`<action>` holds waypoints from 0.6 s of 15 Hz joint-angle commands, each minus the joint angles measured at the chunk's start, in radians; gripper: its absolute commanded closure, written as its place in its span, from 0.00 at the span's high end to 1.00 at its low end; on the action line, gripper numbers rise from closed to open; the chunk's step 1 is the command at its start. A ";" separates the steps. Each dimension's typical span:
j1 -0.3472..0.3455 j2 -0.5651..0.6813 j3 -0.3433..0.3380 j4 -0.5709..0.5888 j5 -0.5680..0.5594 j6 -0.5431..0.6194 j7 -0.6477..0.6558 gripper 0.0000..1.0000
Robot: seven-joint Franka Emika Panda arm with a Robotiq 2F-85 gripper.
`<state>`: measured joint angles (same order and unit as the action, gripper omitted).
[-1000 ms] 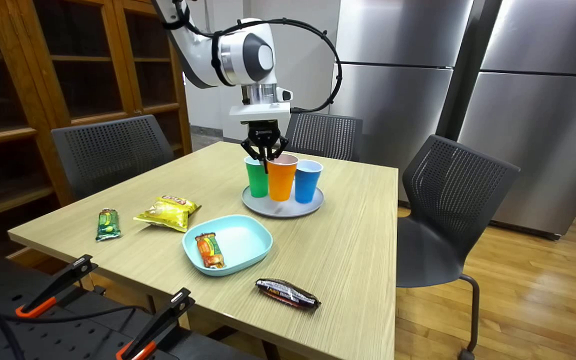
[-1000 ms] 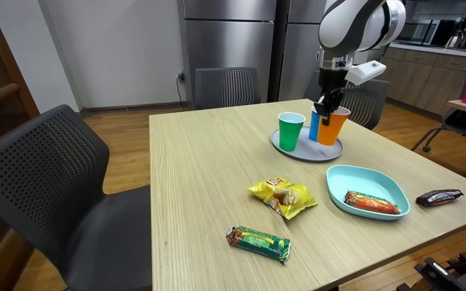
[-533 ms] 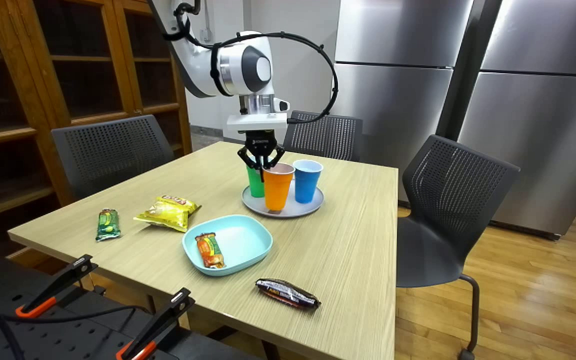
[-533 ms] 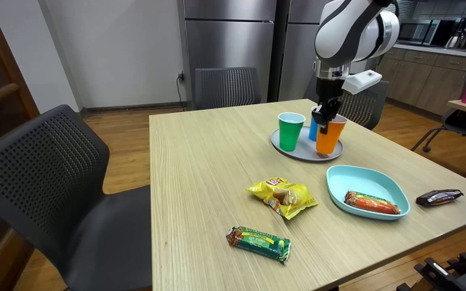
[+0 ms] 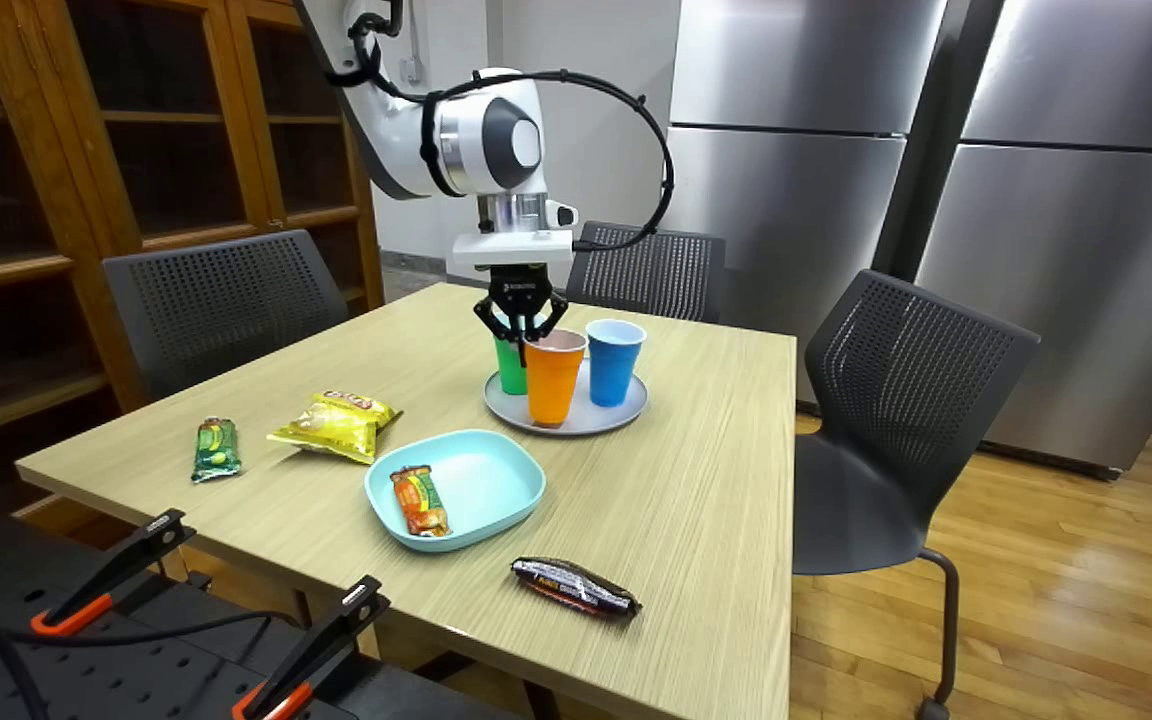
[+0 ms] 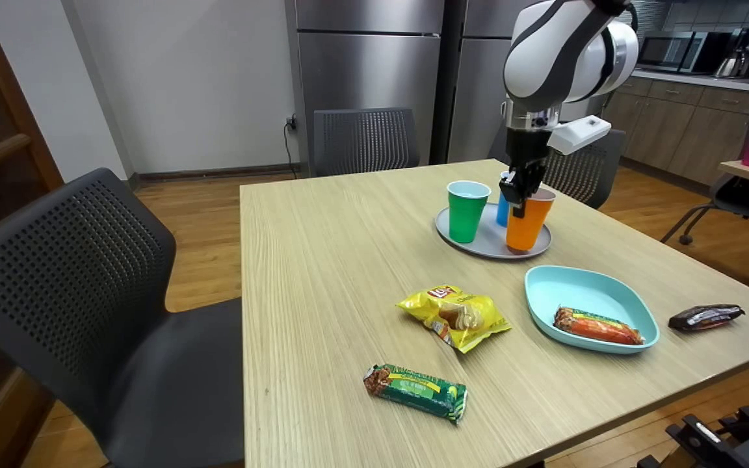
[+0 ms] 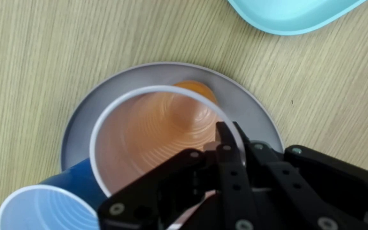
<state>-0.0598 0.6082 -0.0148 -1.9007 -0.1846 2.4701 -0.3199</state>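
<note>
Orange tapered plastic cup (image 5: 554, 385) and the black two-fingered claw (image 5: 522, 350) had shifted tog. vs. a sec earlier, lower & toward the near rim of the round grey plate (image 5: 596, 420) in both exterior views.

L to R in an exterior view: a green-wrapped snack bar (image 5: 216, 448) lay on the pale wood-grain tabletop (image 5: 706, 480), then a puffy yellow foil chip bag (image 5: 338, 424), then a shallow turquoise tray (image 5: 481, 490) w/ an orange-and-green-wrapped bar (image 5: 421, 503) in it. Next, a green tapered plastic cup (image 5: 512, 372) stood on the plate, partly hidden by the claw. The claw was pinching the orange cup's rim, one finger inside & one outside, per the wrist view. That cup was at the plate's near side; couldn't tell if its base touched. Past it, a glossy dark-brown-wrapped bar (image 5: 576, 587) lay in the foreground, and farthest R a blue tapered plastic cup (image 5: 614, 370) stood on the plate.

Step in hand, prob.: moving or setting the rim-held cup. Next move, IMO, called for a firm pinch & level cup if it was off the plate, or a flat base before easing the fingers apart, w/o bumping its neighbors.
</note>
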 commanded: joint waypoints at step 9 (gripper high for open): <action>0.000 0.007 -0.004 0.013 -0.026 0.020 0.000 0.01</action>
<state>-0.0598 0.6086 -0.0166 -1.9007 -0.1907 2.4781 -0.3199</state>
